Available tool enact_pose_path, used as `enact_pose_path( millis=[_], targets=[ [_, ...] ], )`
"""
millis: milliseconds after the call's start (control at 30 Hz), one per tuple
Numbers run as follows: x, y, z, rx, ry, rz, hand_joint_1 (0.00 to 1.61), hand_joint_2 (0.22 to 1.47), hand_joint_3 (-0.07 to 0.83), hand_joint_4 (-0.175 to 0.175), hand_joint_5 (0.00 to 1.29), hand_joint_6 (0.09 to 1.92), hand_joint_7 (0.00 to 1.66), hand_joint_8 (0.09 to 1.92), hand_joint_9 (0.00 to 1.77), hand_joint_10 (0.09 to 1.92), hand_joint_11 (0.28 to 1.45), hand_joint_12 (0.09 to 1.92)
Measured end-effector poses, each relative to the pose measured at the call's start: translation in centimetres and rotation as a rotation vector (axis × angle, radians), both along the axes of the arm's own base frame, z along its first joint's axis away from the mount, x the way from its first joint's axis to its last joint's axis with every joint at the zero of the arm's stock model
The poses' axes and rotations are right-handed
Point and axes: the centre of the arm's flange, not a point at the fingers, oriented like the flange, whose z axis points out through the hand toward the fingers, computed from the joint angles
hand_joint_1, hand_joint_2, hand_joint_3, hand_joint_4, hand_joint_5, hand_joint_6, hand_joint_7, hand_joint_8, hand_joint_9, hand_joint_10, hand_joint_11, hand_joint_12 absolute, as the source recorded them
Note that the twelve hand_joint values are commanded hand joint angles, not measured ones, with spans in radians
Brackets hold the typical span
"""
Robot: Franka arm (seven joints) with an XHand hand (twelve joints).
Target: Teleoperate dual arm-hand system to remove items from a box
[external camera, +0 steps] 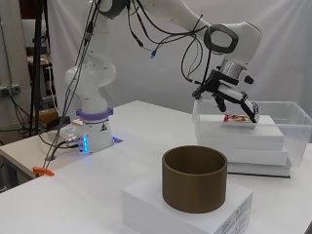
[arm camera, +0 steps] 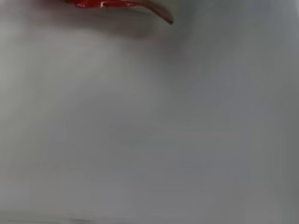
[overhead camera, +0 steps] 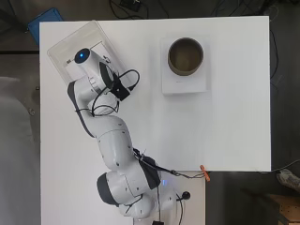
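White tabletop [overhead camera: 234, 131] under you: your hand [external camera: 229, 97] hangs inside the clear plastic box [external camera: 292, 127], fingers spread, holding nothing, just above the red-and-white packet [external camera: 237, 118].

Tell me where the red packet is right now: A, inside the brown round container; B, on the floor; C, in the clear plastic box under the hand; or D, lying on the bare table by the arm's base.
C: in the side view the red packet lies on the white stack inside the clear plastic box, just below the hand, while the brown round container stands apart nearer the camera.
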Motion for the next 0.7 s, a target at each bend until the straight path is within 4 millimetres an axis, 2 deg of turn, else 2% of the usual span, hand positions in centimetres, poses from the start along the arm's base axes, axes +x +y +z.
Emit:
enact_pose_path(
  millis=[167, 200, 233, 267, 300, 333, 367, 433, 500, 567, 667, 700],
  targets=[
    [0.8, -0.5, -2.0, -0.037, 0.031, 0.015, 0.53, 0.88, -0.014, -0.046, 0.24, 0.09, 0.30, 0.09, 0.40, 0.09, 0.46, 0.09],
    [0.7, -0.5, -2.2, -0.042, 0.034, 0.029, 0.57, 0.90, -0.007, -0.027, 0.36, 0.09, 0.41, 0.09, 0.50, 0.09, 0.49, 0.09],
    [0.4, -0.6, -2.5, -0.046, 0.040, 0.045, 0.87, 0.98, 0.001, -0.078, 0.57, 0.41, 0.62, 0.37, 0.73, 0.33, 0.62, 0.09],
    [0.1, -0.7, -2.7, -0.048, 0.045, 0.054, 0.95, 1.06, 0.004, 0.005, 0.71, 0.77, 0.81, 0.86, 0.94, 0.88, 0.74, 0.59],
    [0.0, -0.9, -2.7, -0.046, 0.050, 0.060, 0.97, 1.12, 0.004, 0.080, 0.78, 0.98, 0.92, 1.30, 1.10, 1.34, 0.83, 1.11],
    [0.0, -1.3, -2.6, -0.037, 0.067, 0.061, 0.97, 1.15, 0.003, 0.127, 0.82, 1.10, 0.98, 1.59, 1.19, 1.62, 0.88, 1.46],
    [0.0, -1.8, -2.6, -0.022, 0.098, 0.057, 0.97, 1.17, 0.001, 0.152, 0.84, 1.15, 1.02, 1.76, 1.24, 1.78, 0.90, 1.65],
    [-0.6, -2.2, -1.8, 0.035, 0.172, 0.045, 0.97, 1.17, 0.000, 0.171, 0.85, 1.18, 1.05, 1.89, 1.28, 1.89, 0.92, 1.81],
    [-1.4, -2.8, -0.1, 0.083, 0.194, 0.014, 0.96, 1.18, 0.000, 0.175, 0.85, 1.18, 1.06, 1.92, 1.30, 1.91, 0.94, 1.85],
    [-2.6, -3.8, 0.8, 0.083, 0.183, 0.011, 0.95, 1.19, 0.002, 0.175, 0.84, 1.21, 1.08, 1.92, 1.31, 1.92, 0.96, 1.88],
    [-4.8, -5.3, 5.1, 0.100, 0.082, 0.027, 0.95, 1.20, 0.001, 0.175, 0.82, 1.23, 1.08, 1.92, 1.32, 1.92, 0.99, 1.91],
    [-5.6, -6.1, 7.5, 0.122, 0.023, 0.034, 0.94, 1.20, 0.000, 0.175, 0.82, 1.23, 1.08, 1.92, 1.33, 1.92, 1.00, 1.92]
  ],
)
